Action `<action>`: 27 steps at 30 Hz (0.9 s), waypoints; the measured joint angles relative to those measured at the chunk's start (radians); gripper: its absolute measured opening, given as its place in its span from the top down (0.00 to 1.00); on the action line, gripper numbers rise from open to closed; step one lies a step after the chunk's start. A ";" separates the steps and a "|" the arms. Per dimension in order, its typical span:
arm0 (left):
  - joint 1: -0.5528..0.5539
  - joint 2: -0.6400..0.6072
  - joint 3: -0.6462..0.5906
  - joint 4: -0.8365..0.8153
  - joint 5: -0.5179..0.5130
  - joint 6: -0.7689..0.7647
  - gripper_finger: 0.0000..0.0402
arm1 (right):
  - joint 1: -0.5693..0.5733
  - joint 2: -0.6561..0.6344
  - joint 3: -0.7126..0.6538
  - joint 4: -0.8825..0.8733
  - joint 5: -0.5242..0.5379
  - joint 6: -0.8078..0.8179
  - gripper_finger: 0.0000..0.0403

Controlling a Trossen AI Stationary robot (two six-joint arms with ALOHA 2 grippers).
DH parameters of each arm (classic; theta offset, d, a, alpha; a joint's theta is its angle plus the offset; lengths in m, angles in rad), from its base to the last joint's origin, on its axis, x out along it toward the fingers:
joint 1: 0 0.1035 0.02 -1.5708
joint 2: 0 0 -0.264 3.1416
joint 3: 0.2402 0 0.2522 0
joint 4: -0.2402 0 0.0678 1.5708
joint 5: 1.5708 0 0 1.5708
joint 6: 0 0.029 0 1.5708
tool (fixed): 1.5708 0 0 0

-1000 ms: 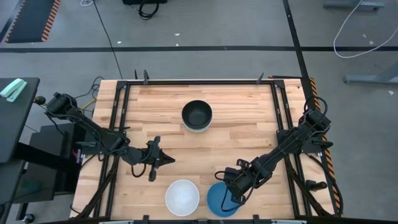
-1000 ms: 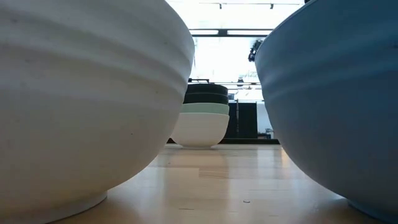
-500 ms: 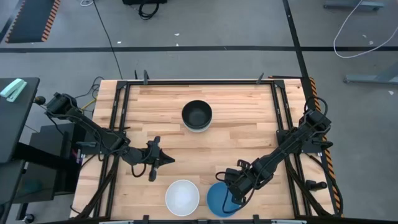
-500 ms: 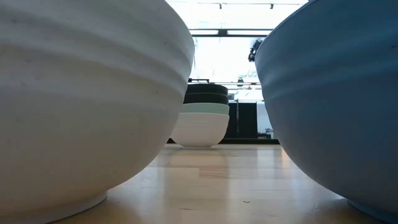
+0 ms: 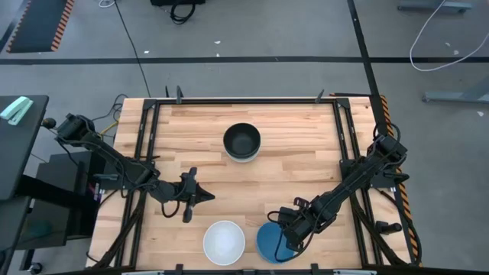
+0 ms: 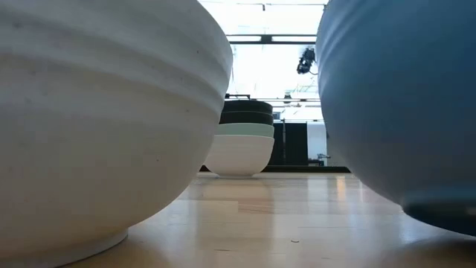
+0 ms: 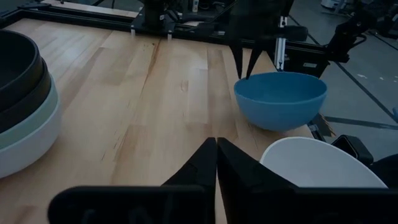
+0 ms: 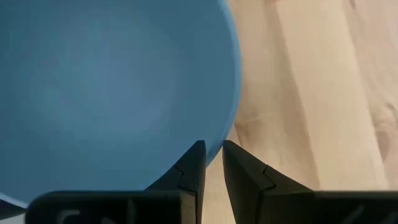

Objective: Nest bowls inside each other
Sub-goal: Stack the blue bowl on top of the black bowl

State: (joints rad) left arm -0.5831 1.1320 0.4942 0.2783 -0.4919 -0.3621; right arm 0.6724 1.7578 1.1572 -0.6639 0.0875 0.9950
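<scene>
A blue bowl (image 5: 271, 243) is at the table's near edge, with a white bowl (image 5: 224, 242) resting on its base just to its left. My right gripper (image 5: 283, 231) is shut on the blue bowl's rim. A stack of bowls (image 5: 241, 142) stands at the far middle: white at the bottom, then pale mint, with black on top (image 6: 239, 141). My left gripper (image 5: 205, 196) is shut and empty, hovering left of centre, between the stack and the white bowl. My right gripper pinches the blue bowl's rim (image 8: 225, 138) on its far right side, with one finger inside the bowl (image 8: 191, 167) and one outside (image 8: 244, 169). The fingers slant down from the table's right. In the low view the bowl's base (image 6: 439, 217) is raised a little off the table.
The black frame rails (image 5: 244, 101) run along the table's edges. Bare wood (image 5: 306, 164) lies between the stack and the two near bowls. The white bowl (image 6: 97, 126) and the blue bowl (image 6: 401, 97) fill most of the low view.
My right gripper has risen a little with the blue bowl. In the low view the bowl's base has come up off the table and the bowl has shifted to the right. The white bowl and the stack have stayed put.
</scene>
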 joint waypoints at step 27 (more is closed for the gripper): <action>0.000 0.000 0.000 0.001 0.000 0.005 0.96 | -0.002 -0.039 0.031 -0.010 -0.023 -0.074 0.83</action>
State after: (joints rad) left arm -0.5831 1.1320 0.4942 0.2790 -0.4921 -0.3570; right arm 0.6701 1.7190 1.1878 -0.6739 0.0640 0.9207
